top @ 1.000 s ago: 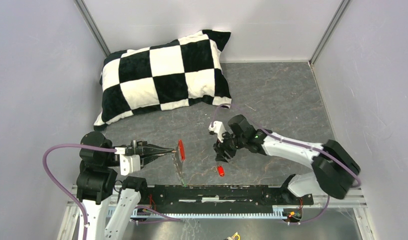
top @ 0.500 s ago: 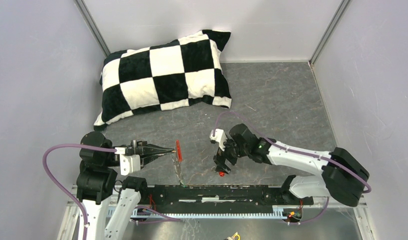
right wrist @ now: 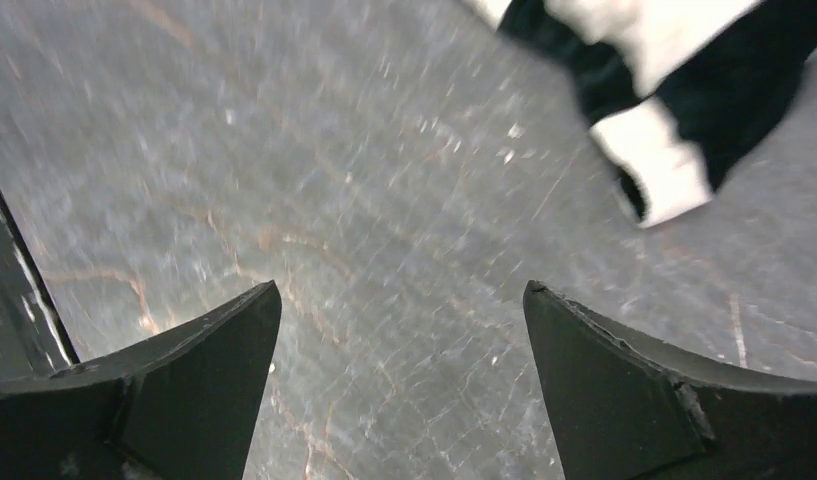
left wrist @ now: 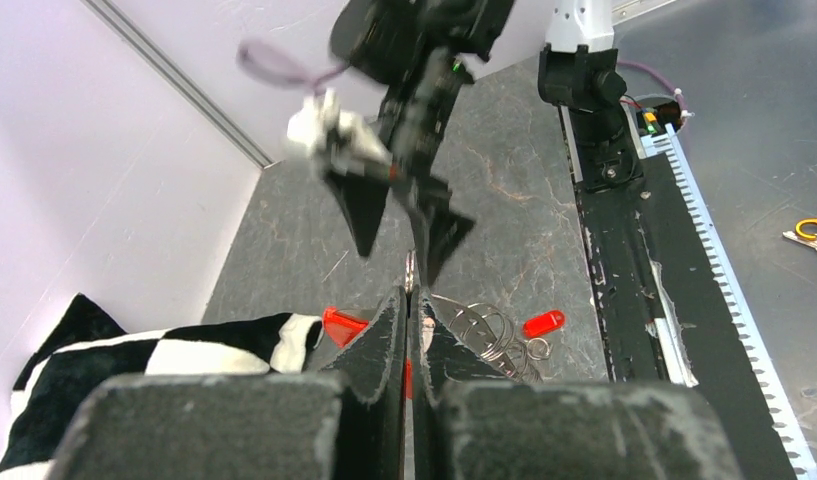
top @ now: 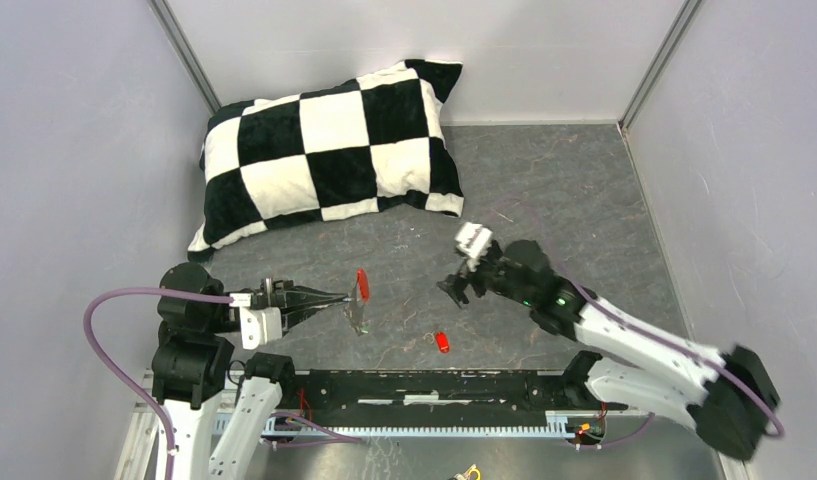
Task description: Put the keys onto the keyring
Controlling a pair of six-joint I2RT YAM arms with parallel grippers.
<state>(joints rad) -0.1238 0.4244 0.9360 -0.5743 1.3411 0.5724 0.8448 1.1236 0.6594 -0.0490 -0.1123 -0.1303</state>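
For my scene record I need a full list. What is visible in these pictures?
pillow: one, black and white checked, far left of the table.
keyring: one, silvery ring with red fob, held by the left tool.
red-headed key: one, red, on the table near the rail.
rail: one, black, along the near edge.
yellow clip: one, yellow, nearer than the rail.
left tool: one, black, shut on the keyring.
right tool: one, black, open and empty, over the table.

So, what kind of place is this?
Probably a robot test cell: plain walls close in a dark table, and the left arm and right arm are bolted to a rail at its near edge.
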